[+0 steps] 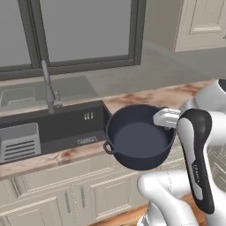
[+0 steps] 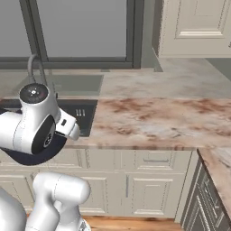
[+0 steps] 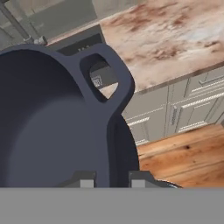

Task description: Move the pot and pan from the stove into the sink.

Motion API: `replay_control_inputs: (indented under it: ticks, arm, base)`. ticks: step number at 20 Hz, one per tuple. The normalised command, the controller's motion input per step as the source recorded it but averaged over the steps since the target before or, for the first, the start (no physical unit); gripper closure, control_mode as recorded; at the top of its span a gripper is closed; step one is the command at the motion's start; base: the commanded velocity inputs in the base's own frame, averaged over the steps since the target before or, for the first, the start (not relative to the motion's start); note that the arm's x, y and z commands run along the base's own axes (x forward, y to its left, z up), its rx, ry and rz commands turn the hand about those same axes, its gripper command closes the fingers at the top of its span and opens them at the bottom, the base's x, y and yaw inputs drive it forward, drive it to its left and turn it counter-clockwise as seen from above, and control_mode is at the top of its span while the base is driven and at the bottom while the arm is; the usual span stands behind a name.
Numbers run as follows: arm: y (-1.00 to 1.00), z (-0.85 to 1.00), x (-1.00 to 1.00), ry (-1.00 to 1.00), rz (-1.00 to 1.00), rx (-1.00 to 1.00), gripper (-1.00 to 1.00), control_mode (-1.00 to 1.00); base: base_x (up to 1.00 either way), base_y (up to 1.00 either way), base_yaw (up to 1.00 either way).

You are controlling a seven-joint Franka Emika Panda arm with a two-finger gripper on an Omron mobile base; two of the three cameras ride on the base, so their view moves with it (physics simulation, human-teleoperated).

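Note:
The deep dark blue-grey pot (image 1: 139, 137) hangs in the air at the counter's front edge, just right of the sink (image 1: 66, 126). My gripper (image 1: 158, 117) is shut on its right rim. In the hand view the fingertips (image 3: 87, 179) straddle the pot (image 3: 43, 122) wall, and its far loop handle (image 3: 124, 83) points towards the marbled counter right of the sink. In the right base view my arm hides most of the pot (image 2: 27, 158), and the gripper (image 2: 76, 131) sits by the sink (image 2: 81, 110) corner. The pan and the stove are out of view.
A tall curved faucet (image 1: 48, 88) stands behind the basin, and a grey slotted rack (image 1: 17, 141) lies at its left end. Marbled counter (image 2: 153, 117) runs to the right. A window is behind, with cream cabinets (image 1: 88, 194) and wooden floor (image 3: 183, 153) below.

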Motion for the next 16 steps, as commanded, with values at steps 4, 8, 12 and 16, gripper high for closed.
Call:
replay_control_inputs:
  ticks: [4,8,12,16]
  arm:
    - [0.0,0.0,0.0,0.0,0.0,0.0,1.0,1.0]
    - [0.0,0.0,0.0,0.0,0.0,0.0,1.0,-1.0]
    - [0.0,0.0,0.08,0.0,0.0,0.0,1.0,-1.0]
    - [0.05,-0.09,0.57,0.0,0.0,0.0,1.0,-1.0]
  base:
    - [0.52,0.02,-0.02]
    - [0.0,0.0,0.0]
    - [0.0,0.0,0.0]
    - [0.0,0.0,0.0]
